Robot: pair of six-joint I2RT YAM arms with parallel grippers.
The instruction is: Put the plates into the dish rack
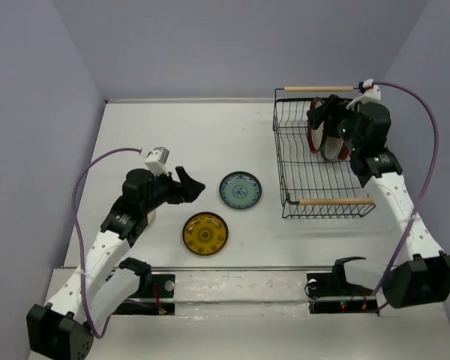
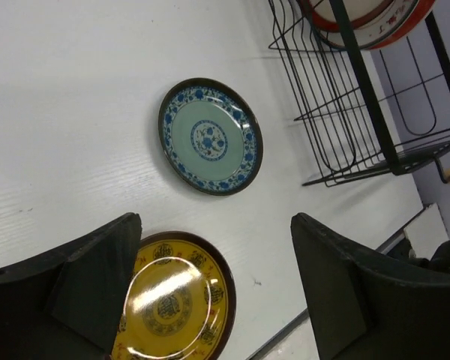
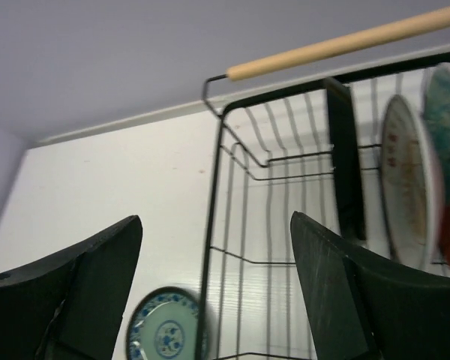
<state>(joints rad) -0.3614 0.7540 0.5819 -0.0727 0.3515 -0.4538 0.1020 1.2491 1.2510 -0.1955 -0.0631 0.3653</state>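
Note:
The small teal-blue plate (image 1: 240,190) lies flat on the table left of the dish rack (image 1: 279,154). It also shows in the left wrist view (image 2: 210,137) and the right wrist view (image 3: 163,334). The amber-yellow plate (image 1: 205,232) lies nearer, partly under my left finger in the left wrist view (image 2: 172,300). Several plates (image 1: 326,136) stand upright in the rack's far end, one red-rimmed (image 2: 375,22) and one cream (image 3: 405,180). My left gripper (image 1: 191,184) is open and empty above the table (image 2: 217,225). My right gripper (image 1: 326,112) is open and empty over the rack (image 3: 216,220).
The rack has a wooden handle at its far end (image 1: 319,88) and one at its near end (image 1: 336,201). A pale round edge (image 1: 151,218) peeks from under my left arm; I cannot tell what it is. Lilac walls close in the table at the back and both sides.

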